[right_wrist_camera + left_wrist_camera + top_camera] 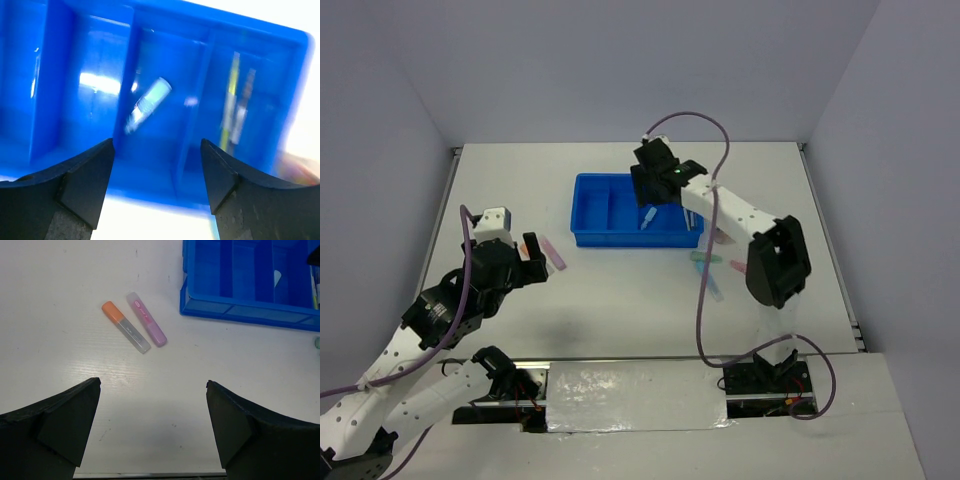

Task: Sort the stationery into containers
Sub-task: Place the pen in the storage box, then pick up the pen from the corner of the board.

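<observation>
Right wrist view is badly blurred. The tray (165, 45) walls smear, and a pale marker (147, 105) lies slanted in a middle compartment, cap colour unclear. The next compartment to its right holds two thin pens (232, 100), one yellowish, one pale, side by side. Right gripper (156, 145) hangs over the tray, fingers apart, nothing between them; the top view hides those fingers under the wrist. Loose markers (718, 288) lie on the table (620, 310) right of the tray, partly covered by the right arm, coloured green, light blue and pink. Left gripper (152, 385) is spread wide, empty. Its view alone shows clearly an orange marker (126, 326) and a pink marker (146, 319) just beside each other, near the tray's corner; the tray's far end is cut off there.
</observation>
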